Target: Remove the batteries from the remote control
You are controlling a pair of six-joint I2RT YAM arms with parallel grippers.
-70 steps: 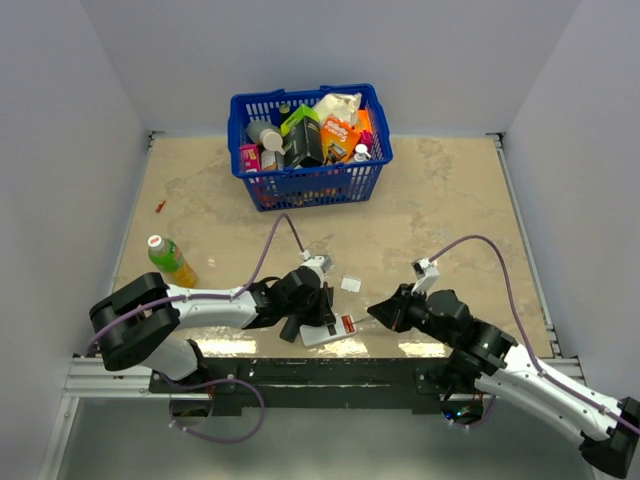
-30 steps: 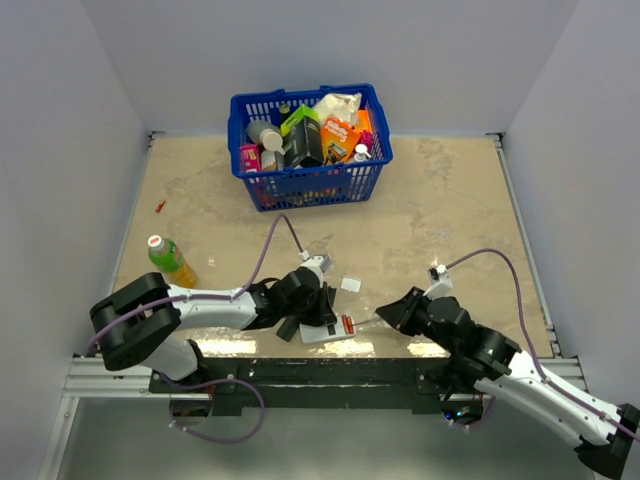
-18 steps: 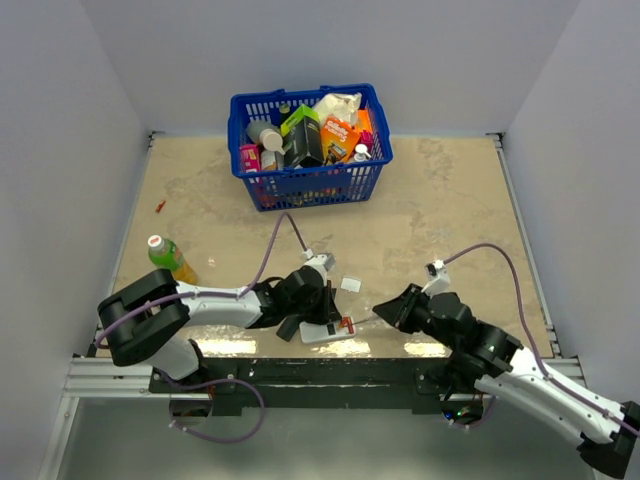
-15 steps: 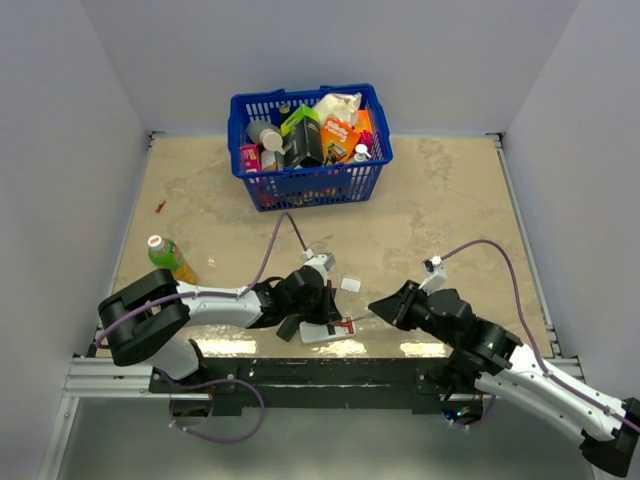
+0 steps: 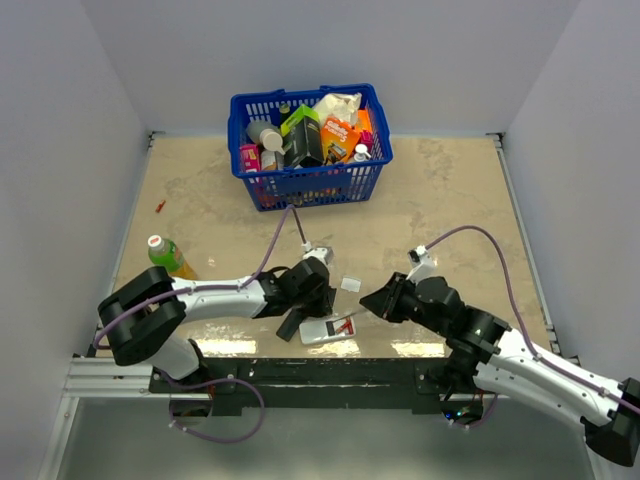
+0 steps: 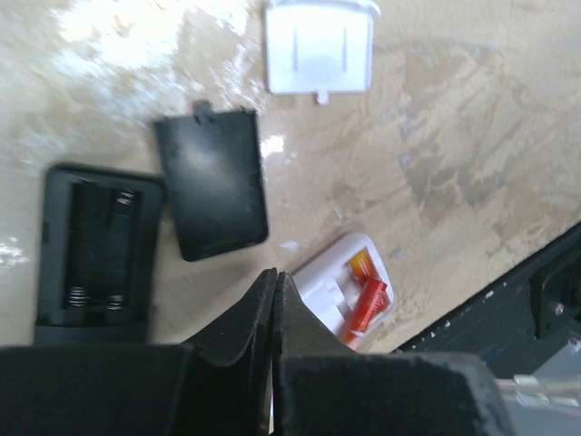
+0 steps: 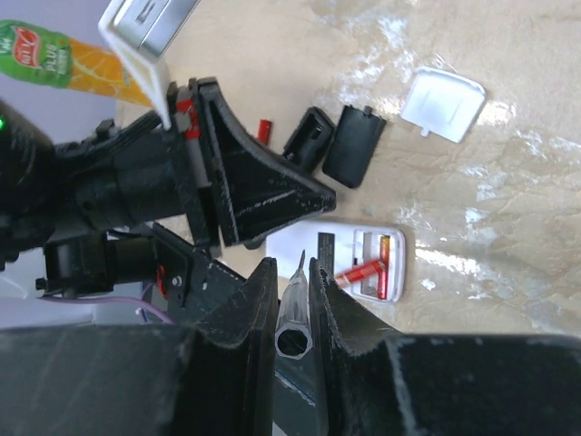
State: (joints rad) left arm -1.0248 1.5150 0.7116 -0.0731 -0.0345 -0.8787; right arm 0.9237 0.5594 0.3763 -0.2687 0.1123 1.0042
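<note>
Batteries in white remote, near tool pinched in right jaws

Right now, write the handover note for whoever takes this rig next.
Left end effector: shut, empty, close beside the white remote.
Right end effector: shut on a thin clear pointed tool, tip aimed at that remote's bay.
Batteries: what look like two red cells in the white remote, one tilted up.
Done: black cover and white cover off; black remote bay empty.
To do: lift out both cells.
</note>
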